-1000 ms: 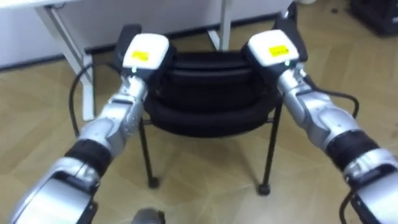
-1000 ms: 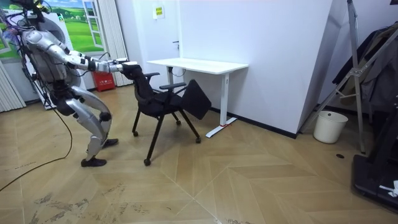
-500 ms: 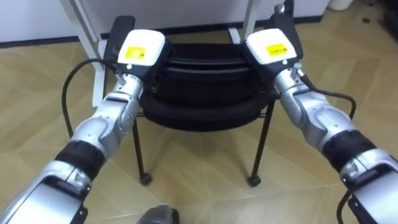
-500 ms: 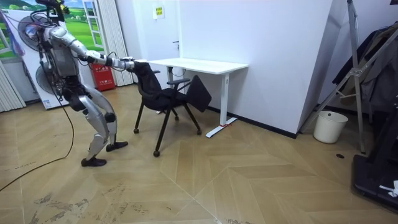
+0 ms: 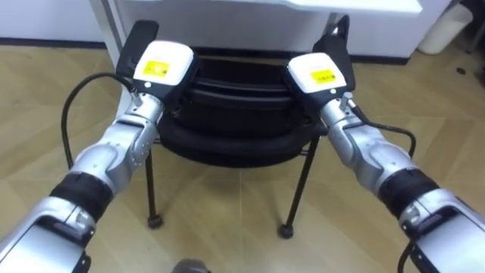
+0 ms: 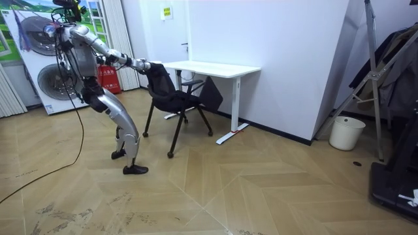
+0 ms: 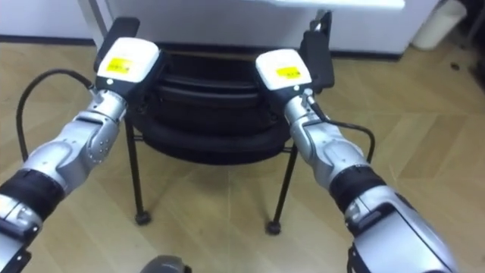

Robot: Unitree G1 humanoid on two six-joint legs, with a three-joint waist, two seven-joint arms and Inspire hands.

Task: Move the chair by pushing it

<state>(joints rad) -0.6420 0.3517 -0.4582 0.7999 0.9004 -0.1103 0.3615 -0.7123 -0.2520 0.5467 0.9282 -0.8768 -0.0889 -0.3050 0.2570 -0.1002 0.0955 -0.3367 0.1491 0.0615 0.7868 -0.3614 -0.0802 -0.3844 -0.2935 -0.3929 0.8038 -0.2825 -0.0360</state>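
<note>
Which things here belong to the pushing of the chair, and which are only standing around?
For the job: chair; left hand and right hand at its backrest; white desk, probably its goal.
Standing around: waste bin; washing machine.

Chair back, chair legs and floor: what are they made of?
The chair back looks like matte black plastic or padding; I cannot tell which. The chair legs look like thin dark metal tubes, straight and slim. The floor looks like light wood or wood-look boards, with seams in a zigzag pattern.
</note>
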